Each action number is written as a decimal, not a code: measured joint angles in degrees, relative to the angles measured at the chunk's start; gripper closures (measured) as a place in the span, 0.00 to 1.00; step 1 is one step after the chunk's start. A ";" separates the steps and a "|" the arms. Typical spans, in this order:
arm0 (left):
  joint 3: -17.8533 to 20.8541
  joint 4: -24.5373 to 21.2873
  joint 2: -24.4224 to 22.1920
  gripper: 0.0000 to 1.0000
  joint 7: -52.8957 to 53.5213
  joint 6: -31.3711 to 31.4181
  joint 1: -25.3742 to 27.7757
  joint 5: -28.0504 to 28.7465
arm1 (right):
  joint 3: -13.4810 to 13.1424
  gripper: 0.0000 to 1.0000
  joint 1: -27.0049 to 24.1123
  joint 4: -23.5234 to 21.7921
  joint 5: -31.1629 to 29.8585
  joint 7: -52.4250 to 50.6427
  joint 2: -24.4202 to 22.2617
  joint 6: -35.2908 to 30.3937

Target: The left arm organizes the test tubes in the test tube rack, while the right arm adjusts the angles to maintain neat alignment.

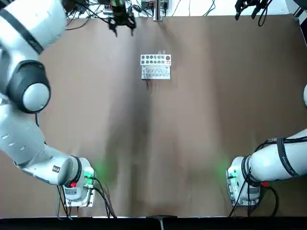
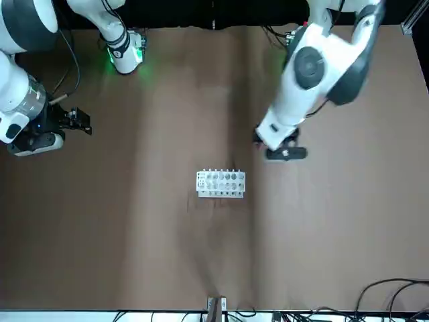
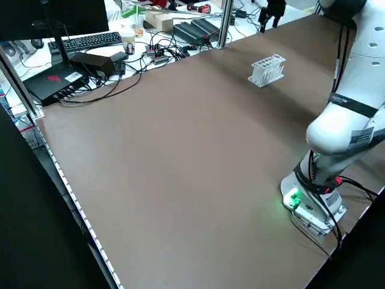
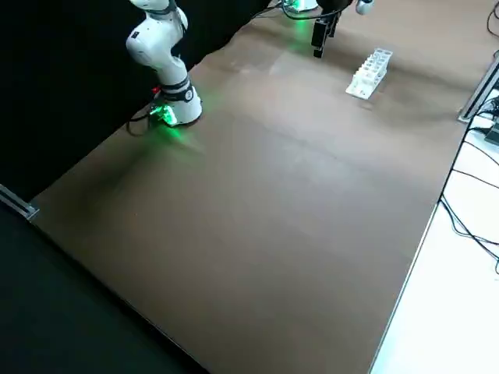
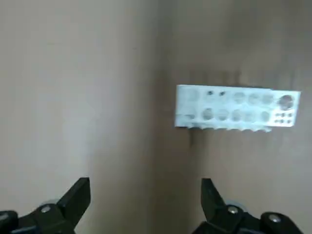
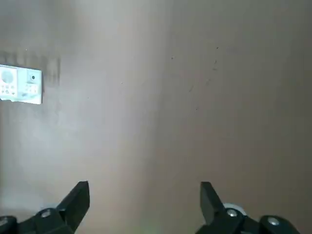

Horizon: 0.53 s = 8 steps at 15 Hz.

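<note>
The desk (image 1: 192,120) is supporting the rack and both arm bases. The left arm (image 1: 19,132) and the right arm (image 1: 278,160) are reaching out over it. The left end effector (image 5: 145,202) is hovering to the left of the rack, released, with nothing being grasped. The right end effector (image 6: 145,204) is hovering well apart to the right, likewise released and holding nothing. The test tube rack (image 1: 156,66) is standing upright between them, towards the far side. Small tips, probably test tubes (image 2: 221,170), are projecting above its upper plate.

From here, tipping or sliding of the light rack is being risked if a finger is lowered off-centre. Slipping or cracking is being risked by excess grip on thin tubes, and collision by both arms converging on so small a rack.
</note>
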 joint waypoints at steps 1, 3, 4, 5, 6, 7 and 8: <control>0.20 1.42 2.35 0.00 -2.20 1.17 -1.71 0.00 | 0.00 0.00 0.00 -0.01 0.00 0.00 0.00 0.00; 1.88 3.67 6.47 0.00 -5.19 3.15 -5.42 0.00 | 0.00 0.00 0.00 -0.02 0.00 0.00 0.00 0.00; 3.88 4.43 8.08 0.00 -6.49 4.54 -7.92 0.00 | 0.01 0.00 0.00 -0.02 0.00 0.00 0.00 0.00; 6.61 4.90 9.39 0.00 -7.63 6.02 -10.85 0.00 | 0.01 0.00 0.00 -0.03 0.00 0.00 0.00 0.00; 9.53 5.20 10.47 0.00 -8.47 7.59 -13.98 0.00 | 0.01 0.00 0.00 -0.03 0.00 0.00 0.00 0.00; 12.42 5.38 11.52 0.00 -9.42 9.09 -17.15 0.00 | 0.02 0.00 0.00 -0.04 0.00 0.00 0.00 -0.01; 14.73 5.49 12.52 0.00 -10.25 10.15 -19.87 0.00 | 0.02 0.00 0.01 -0.04 0.00 0.00 0.00 0.00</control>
